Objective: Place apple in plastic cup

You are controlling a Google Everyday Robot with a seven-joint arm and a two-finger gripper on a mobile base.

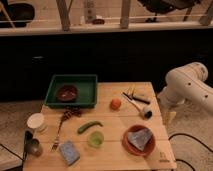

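The apple [115,103] is a small round orange-red fruit lying on the wooden table [112,122], right of the green tray. The plastic cup [95,138] is small and translucent green; it stands upright near the table's front, below and left of the apple. My white arm [186,84] comes in from the right. The gripper [168,117] hangs down at the table's right edge, well right of the apple and apart from it. Nothing shows in it.
A green tray [71,80] holds a dark red bowl [66,92]. A green cucumber-like vegetable [89,126] lies between apple and cup. An orange bowl with a grey cloth [138,139], a blue sponge [69,152], a fork [57,135], utensils [135,98], a white container [36,121] and a metal cup [33,147] also sit here.
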